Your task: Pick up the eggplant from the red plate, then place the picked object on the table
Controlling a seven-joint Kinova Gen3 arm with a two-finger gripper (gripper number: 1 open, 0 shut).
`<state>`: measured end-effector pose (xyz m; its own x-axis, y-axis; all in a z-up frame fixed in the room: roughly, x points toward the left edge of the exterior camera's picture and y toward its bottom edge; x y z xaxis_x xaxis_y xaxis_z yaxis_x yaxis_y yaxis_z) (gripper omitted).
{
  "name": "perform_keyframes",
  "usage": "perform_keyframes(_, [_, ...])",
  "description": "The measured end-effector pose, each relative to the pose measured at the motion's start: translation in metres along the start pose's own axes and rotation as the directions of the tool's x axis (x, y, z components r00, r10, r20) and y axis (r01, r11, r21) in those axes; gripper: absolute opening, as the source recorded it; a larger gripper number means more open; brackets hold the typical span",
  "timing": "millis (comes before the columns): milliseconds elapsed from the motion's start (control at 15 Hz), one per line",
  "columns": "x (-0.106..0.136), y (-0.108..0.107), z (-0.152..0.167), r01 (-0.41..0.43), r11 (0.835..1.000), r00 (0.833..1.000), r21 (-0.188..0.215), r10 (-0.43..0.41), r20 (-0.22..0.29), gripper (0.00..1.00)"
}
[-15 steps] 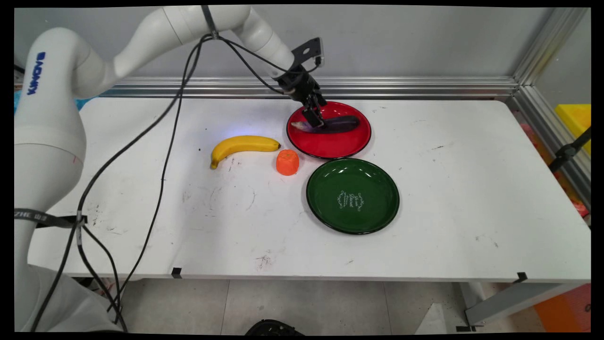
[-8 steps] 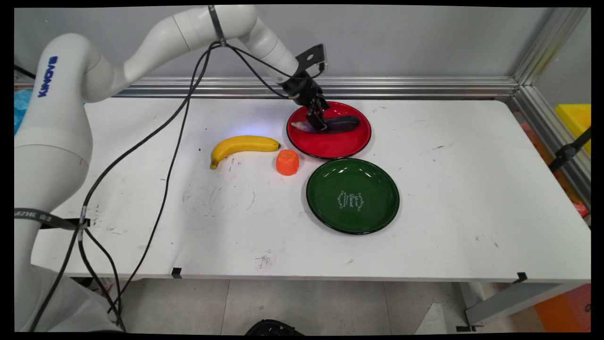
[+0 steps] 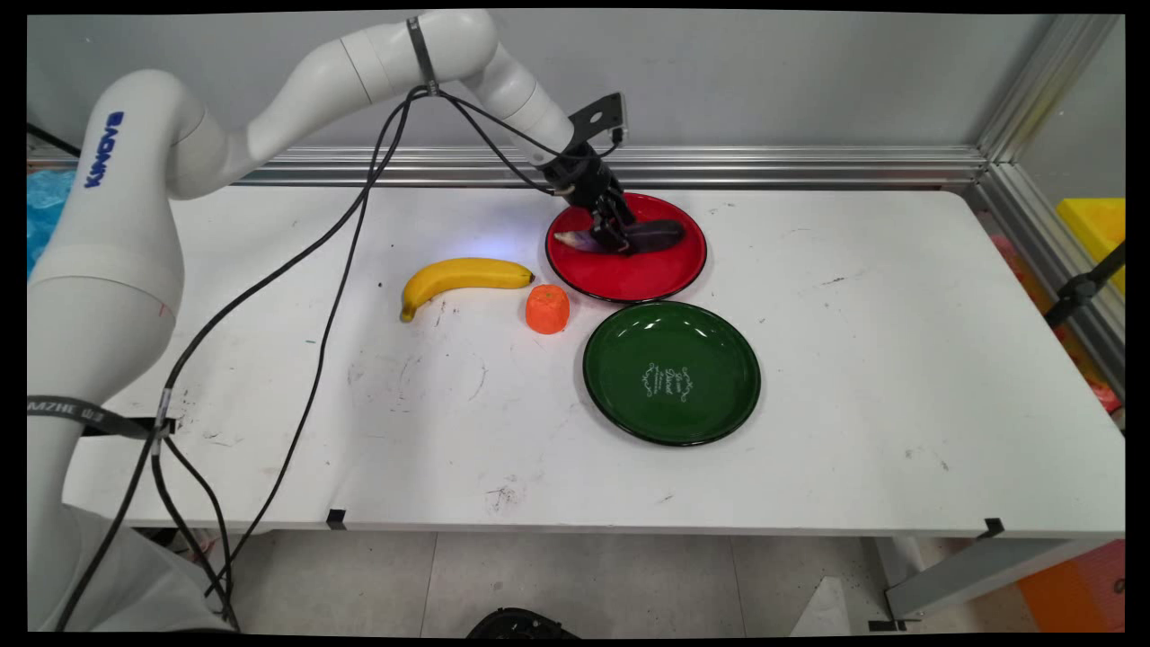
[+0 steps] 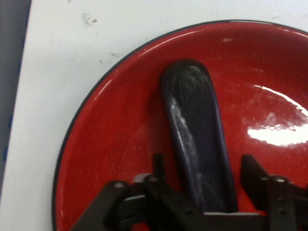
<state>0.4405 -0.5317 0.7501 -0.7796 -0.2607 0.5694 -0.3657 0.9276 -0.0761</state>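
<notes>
Main view high over table's near side facing wall, hand view close down (shared) on red plate (image 3: 660,270) (image 4: 115,139)

table's far right bare, fruit crowding left

A black strap (image 3: 67,411) round the white arm's lower link bears pale letters, of which "MZHE" can be read. The round dark green plate (image 3: 620,395) carries a small white ornamental inscription (image 3: 667,380) at its centre, too small to read.
</notes>
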Motion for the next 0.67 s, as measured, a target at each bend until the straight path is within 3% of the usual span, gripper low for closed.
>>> perform_keyframes(667, [0.014,0.005,-0.008,-0.015,1.000,1.000,-0.019,0.015,-0.005,0.00])
